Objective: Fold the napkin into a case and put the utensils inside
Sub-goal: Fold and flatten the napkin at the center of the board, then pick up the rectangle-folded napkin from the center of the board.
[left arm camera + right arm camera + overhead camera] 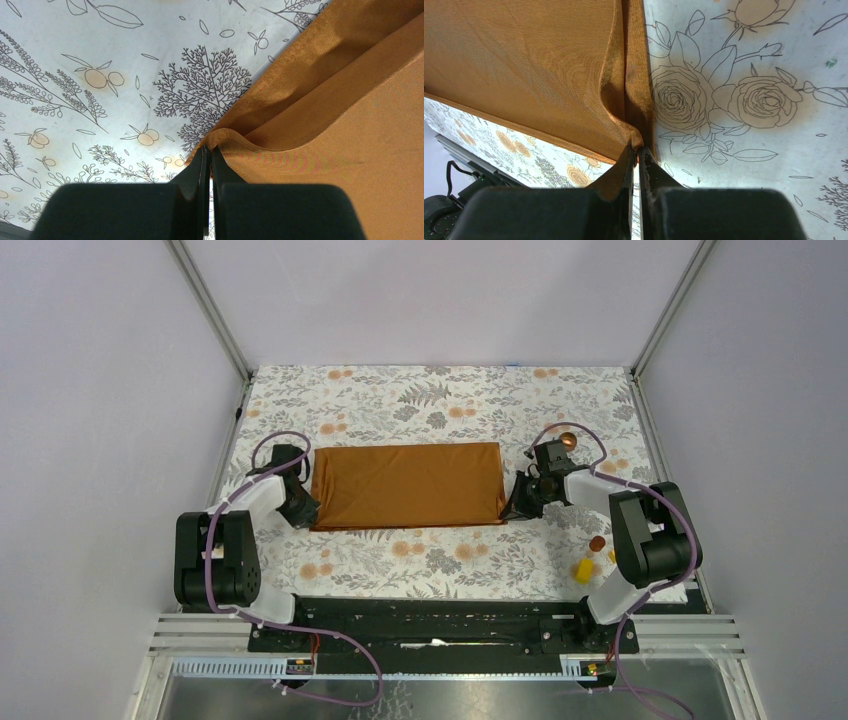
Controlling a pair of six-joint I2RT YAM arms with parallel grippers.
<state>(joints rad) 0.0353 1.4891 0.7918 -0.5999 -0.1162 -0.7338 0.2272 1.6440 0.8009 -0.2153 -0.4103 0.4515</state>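
I see a floral-print table, pale lilac walls, metal posts at the far corners. Mid-table the napkin lies folded to a rectangle — L gripper clamped on its near-left corner, R gripper likewise on the near-right.

Left fingers pinching napkin corner

Colours in your view:
- Napkin: plain orange-brown, slight sheen, fine ribbed weave close up.
- Bench: white ground, grey leaf-and-fern line print, peach-orange blossoms; outline roses beside your right gripper.
- Your left gripper and right gripper: black.
- Left arm, right arm: white shells, black joints.
- Cable: purple.
- Block: yellow.
- Disc: copper-brown.
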